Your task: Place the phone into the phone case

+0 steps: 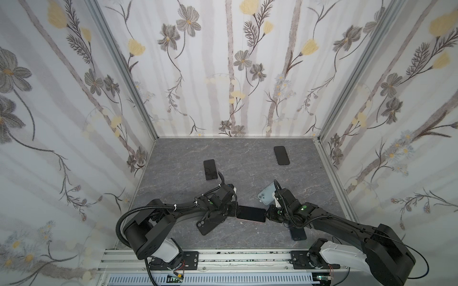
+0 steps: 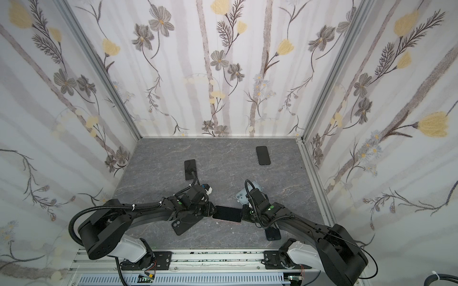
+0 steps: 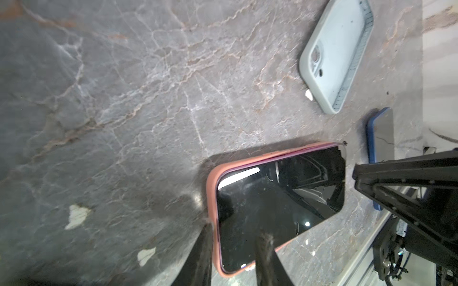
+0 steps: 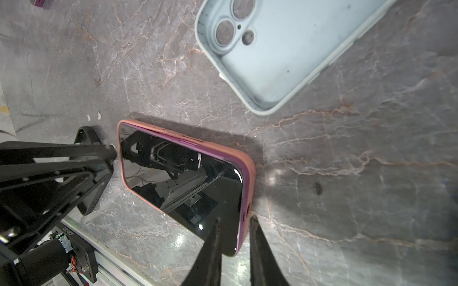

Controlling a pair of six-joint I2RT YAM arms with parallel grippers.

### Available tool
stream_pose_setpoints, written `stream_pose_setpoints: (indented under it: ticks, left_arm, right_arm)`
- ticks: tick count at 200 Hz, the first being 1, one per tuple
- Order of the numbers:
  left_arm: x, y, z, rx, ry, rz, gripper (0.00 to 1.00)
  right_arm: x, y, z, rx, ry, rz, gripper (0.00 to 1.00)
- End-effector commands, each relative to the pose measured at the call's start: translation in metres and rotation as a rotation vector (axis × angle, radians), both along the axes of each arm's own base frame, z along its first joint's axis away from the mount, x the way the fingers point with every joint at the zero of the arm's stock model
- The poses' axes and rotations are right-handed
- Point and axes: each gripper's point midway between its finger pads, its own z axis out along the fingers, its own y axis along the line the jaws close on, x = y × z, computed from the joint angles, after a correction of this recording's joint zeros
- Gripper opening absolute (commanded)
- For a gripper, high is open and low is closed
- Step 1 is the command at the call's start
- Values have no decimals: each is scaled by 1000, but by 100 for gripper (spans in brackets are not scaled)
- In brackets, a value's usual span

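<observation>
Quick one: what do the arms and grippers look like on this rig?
Black links on left arm and right arm, white base segments, green wrist lights, corrugated black cable hose. The left gripper and right gripper: black, slim tapered fingers, cut-out frames.

Robot lab test cell. What shows it: three walls of flower-print wallpaper panels [image 1: 235, 74] framed by bare aluminium extrusion posts [image 1: 124, 71], so it's a built booth rather than a room. The grey marble-pattern tabletop [image 1: 247, 158] fills the floor of it. Along the front edge runs a slotted aluminium rail [image 1: 243, 258] with black mounting plates [image 1: 189, 257] carrying two black-and-white robot arms [image 1: 153, 237]. Below that sit a grey slotted cable duct [image 1: 210, 279] and exposed red-black wiring [image 1: 182, 266]. Black glass-fronted smartphones [image 1: 281, 155] and a pale blue empty silicone phone case [image 4: 285, 57] lie scattered on the tabletop.
</observation>
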Motion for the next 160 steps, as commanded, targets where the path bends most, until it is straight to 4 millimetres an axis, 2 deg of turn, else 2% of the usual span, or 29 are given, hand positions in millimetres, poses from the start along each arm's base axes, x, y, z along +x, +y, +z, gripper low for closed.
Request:
stream_pose_setpoints:
  ticks: [1, 23, 70, 123, 160]
  left_arm:
    - [-4, 0, -6, 1, 19, -19, 27]
    - [-8, 1, -9, -3, 34, -25, 24]
    - [-24, 2, -21, -20, 108, -38, 22]
    - [-36, 9, -23, -38, 135, -14, 22]
    - [-30, 25, -23, 6, 85, 57, 22]
  right_arm:
    - [-1, 5, -4, 16, 15, -1, 20]
    - [-2, 10, -7, 21, 23, 13, 19]
    - [-1, 21, -10, 32, 36, 40, 8]
    - [-6, 30, -18, 26, 58, 64, 7]
    - [-2, 27, -13, 4, 37, 59, 10]
